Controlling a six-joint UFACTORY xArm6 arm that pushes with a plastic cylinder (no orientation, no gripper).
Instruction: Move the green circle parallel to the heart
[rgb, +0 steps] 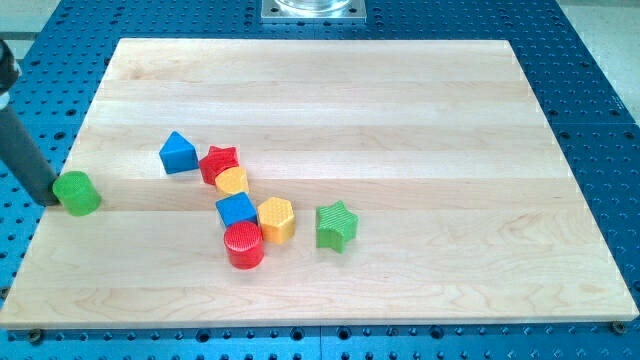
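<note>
board (400, 120): pale smooth wood | green circle (77, 192): ribbed matt plastic | table (590, 60): blue studded

Blocks cluster mid-board, touching or nearly so: blue triangle (178, 152), red star (219, 163), yellow heart (232, 181), blue cube (236, 210), yellow hexagon (275, 219), red cylinder (243, 245). Green star (336, 225) just right. Board's right half (480, 180) passable.
</note>
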